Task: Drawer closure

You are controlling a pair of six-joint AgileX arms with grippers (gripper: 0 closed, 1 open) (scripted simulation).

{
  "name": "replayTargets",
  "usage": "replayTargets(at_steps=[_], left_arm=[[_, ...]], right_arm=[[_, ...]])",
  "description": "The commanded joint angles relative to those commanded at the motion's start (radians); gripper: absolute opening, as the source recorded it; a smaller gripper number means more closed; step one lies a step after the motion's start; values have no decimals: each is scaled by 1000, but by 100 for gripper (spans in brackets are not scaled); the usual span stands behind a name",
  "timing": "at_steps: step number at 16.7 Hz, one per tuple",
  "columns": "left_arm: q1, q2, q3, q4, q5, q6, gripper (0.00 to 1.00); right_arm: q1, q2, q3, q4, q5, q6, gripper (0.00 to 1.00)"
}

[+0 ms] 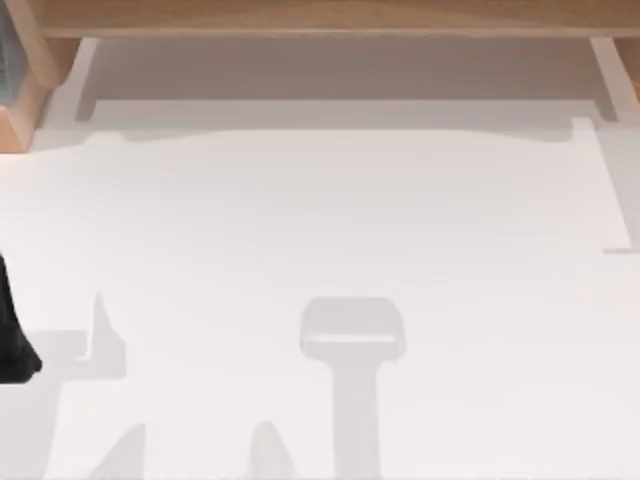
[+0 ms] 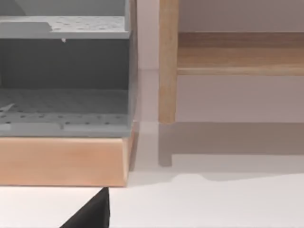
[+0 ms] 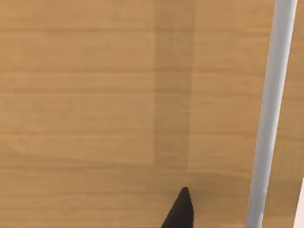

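Note:
A wooden cabinet (image 1: 330, 18) runs along the table's far edge. In the left wrist view, a drawer with a light wood front (image 2: 61, 161) and a grey perforated inside (image 2: 61, 107) stands beside a wooden leg (image 2: 167, 61). A black part of my left gripper (image 2: 92, 213) shows just in front of that wood front. My left arm (image 1: 12, 335) is at the table's left edge. In the right wrist view, a wood panel (image 3: 95, 95) with a grey bar handle (image 3: 268, 114) is very close. A black tip of my right gripper (image 3: 180, 211) sits right before this panel, beside the handle.
The white table top (image 1: 320, 230) stretches in front of the cabinet, with grey shadows of the arms on its near half. A wooden block with a grey side (image 1: 18, 90) stands at the far left corner.

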Motion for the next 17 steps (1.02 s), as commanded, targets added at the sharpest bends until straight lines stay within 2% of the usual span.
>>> replayTargets(at_steps=[4,5,14,17], left_arm=[[0,0,0,0,0,0,100],[0,0,0,0,0,0,100],[0,0,0,0,0,0,100],[0,0,0,0,0,0,100]], right_arm=[[0,0,0,0,0,0,2],[0,0,0,0,0,0,0],[1,4,2,-5,3,2,0],[34,28,63,-45,38,1,0]])
